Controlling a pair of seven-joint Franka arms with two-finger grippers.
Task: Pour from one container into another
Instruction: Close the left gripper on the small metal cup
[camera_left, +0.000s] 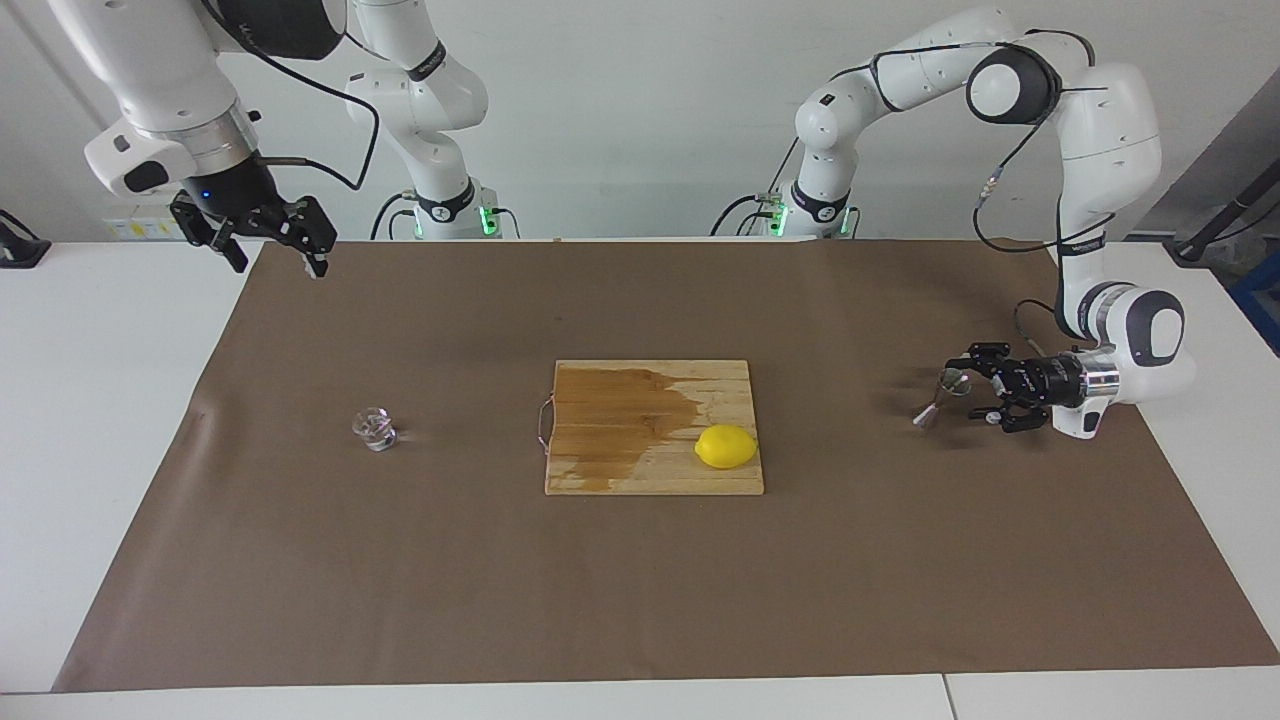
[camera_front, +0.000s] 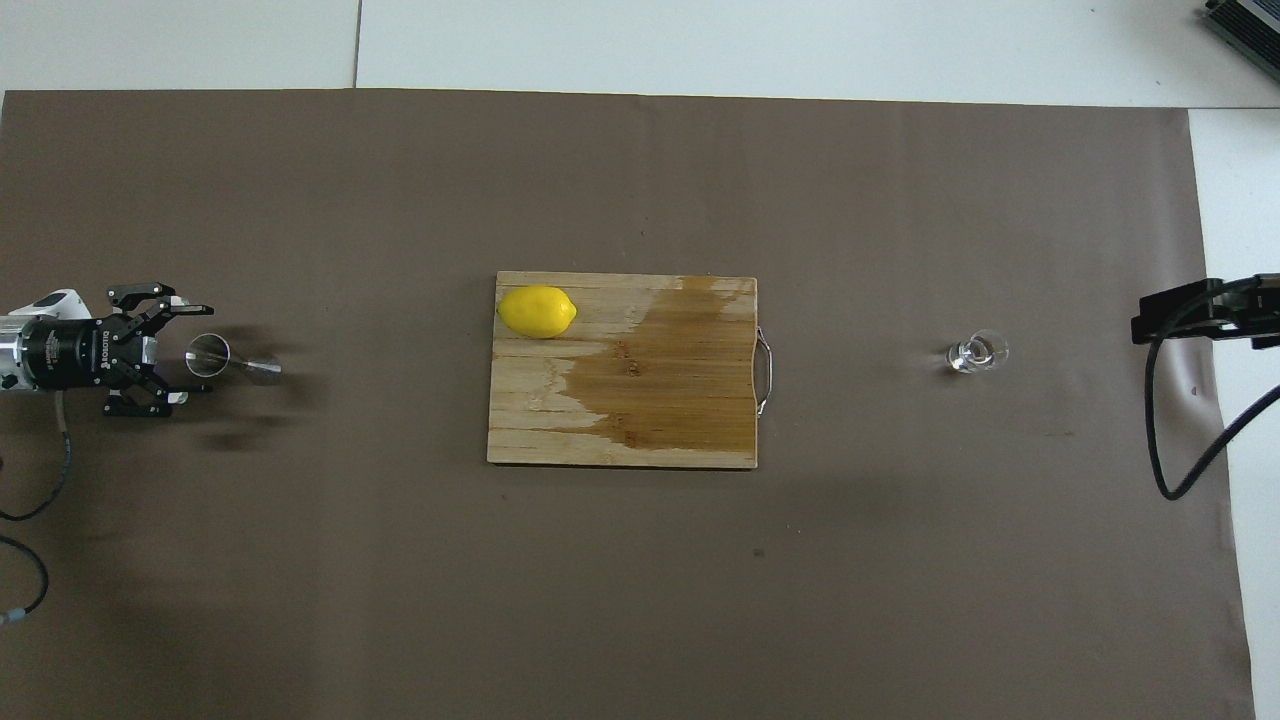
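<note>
Overhead scene on brown paper, starting at the left arm's end. The left gripper (camera_front: 190, 350) lies low and level, its 2 fingers spread apart and holding nothing, tips just beside the rim of the small silvery steel hourglass jigger (camera_front: 236, 361). At the centre lies a rectangular wooden cutting board (camera_front: 640, 400) with a dark wet patch and 1 yellow lemon (camera_front: 537, 311) on its corner farther from the robots. Toward the right arm's end stands the tiny clear glass cup (camera_front: 978, 352). The right gripper (camera_left: 278, 262) waits raised over the paper's edge, fingers apart, empty.
</note>
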